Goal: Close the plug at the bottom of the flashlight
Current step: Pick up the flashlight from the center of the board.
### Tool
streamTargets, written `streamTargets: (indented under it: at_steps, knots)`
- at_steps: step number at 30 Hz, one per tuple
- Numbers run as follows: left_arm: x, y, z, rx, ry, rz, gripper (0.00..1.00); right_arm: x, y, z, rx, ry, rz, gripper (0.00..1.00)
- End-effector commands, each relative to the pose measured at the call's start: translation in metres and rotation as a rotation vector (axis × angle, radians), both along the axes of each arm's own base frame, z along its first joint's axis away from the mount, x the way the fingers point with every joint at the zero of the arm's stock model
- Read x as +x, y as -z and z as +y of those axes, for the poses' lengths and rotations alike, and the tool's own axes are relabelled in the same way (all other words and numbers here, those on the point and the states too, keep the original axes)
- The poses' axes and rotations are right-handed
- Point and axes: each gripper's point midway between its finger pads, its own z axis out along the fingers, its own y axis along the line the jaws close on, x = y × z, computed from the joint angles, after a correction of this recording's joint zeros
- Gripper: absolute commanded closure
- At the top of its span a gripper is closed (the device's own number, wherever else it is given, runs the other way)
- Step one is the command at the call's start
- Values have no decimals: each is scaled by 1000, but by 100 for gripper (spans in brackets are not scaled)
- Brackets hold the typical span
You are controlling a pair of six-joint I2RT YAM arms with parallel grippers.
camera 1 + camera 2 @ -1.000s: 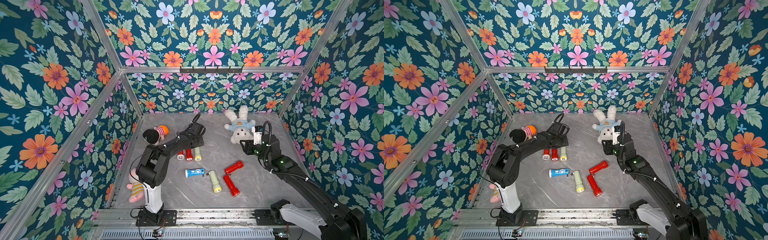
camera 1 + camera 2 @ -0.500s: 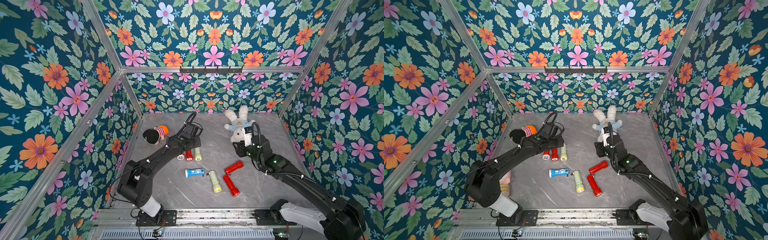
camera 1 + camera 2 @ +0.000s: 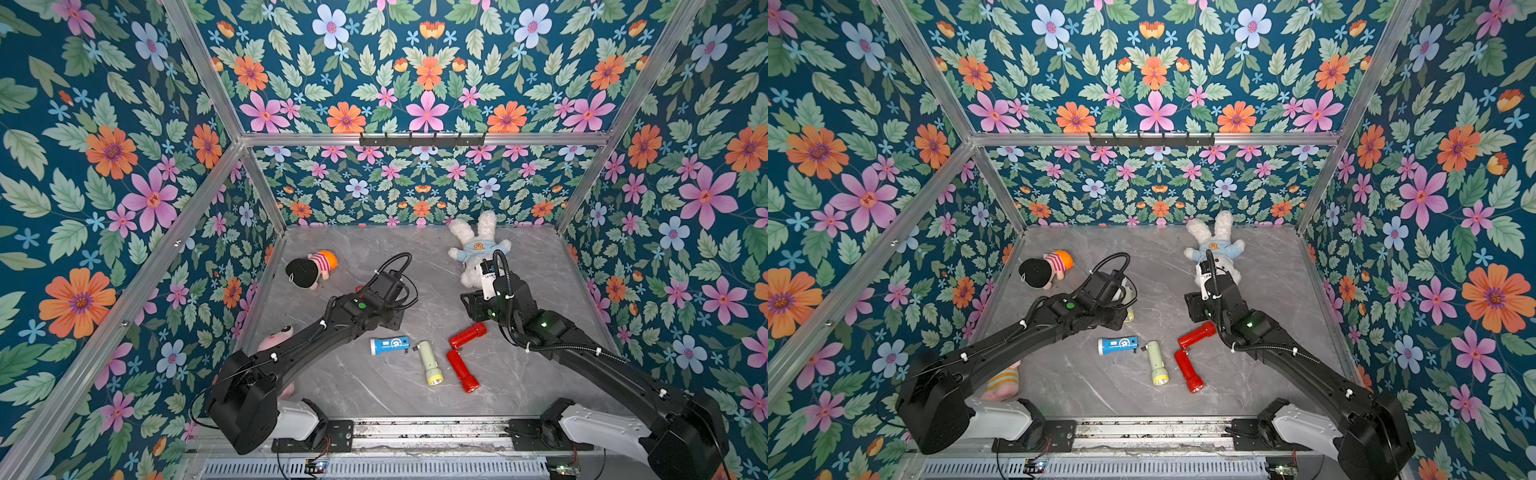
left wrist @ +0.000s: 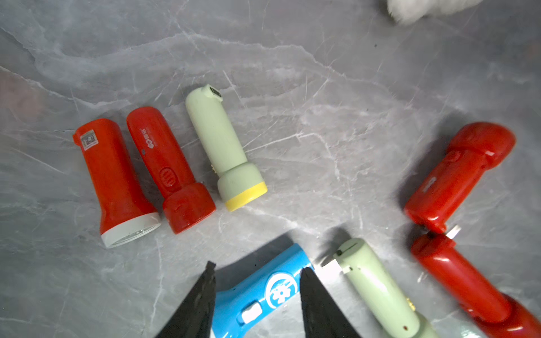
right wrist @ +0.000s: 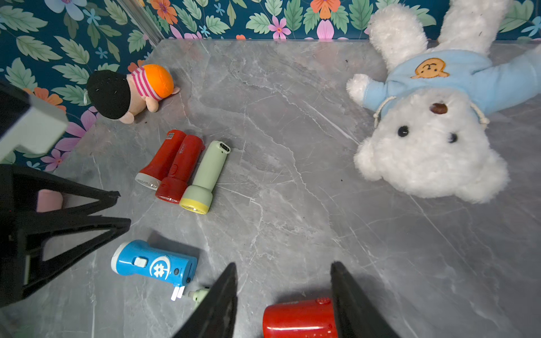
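Left wrist view showed the left gripper (image 4: 256,266) part open and empty. Its jaws stood apart above the blue flashlight (image 4: 263,288), one on each side of the body and not yet touching it. That flashlight lay on its side on the grey table (image 4: 322,87), near the middle front. Its white prongs (image 5: 177,292) were folded out at the tail, so the plug looked unclosed.

The right gripper (image 5: 283,263) was also open and empty, hovering over the end of a red flashlight (image 5: 298,319) rather than over the blue one.

The main risk was probably slip. The body was round, smooth plastic on a slick top, so an off-centre squeeze could roll it or spin it away. A push on the prongs with nothing bracing the head end would likely slide the whole flashlight instead of folding the plug. The pale green flashlight (image 4: 377,286) lay just beside the prongs, so a finger reaching there could snag it or knock it aside.
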Motion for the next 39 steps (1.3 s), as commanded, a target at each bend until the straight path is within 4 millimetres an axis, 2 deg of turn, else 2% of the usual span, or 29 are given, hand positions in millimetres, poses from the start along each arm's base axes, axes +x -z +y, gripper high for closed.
streamTargets:
  at_steps: [1,5,7,14,20,25,32,39]
  knots:
    - [-13,20,18,144,88,28,50,-3,0,-7,-4,29,6,47]
    - [-21,39,17,173,159,57,50,-6,0,-10,-5,33,3,47]
    - [-26,42,10,157,205,78,49,-7,-1,-11,-5,37,-1,47]
    - [-31,54,8,203,241,142,48,-7,-7,-10,20,35,-7,45]
    - [-42,64,12,347,328,208,49,-9,-10,-8,49,27,2,45]
    - [-50,62,14,380,383,212,48,-8,-10,-13,54,38,-10,44]
    - [-37,59,28,468,363,124,48,-4,-8,-11,89,29,9,44]
    - [-44,68,17,445,437,180,48,-3,-7,-14,99,35,18,44]
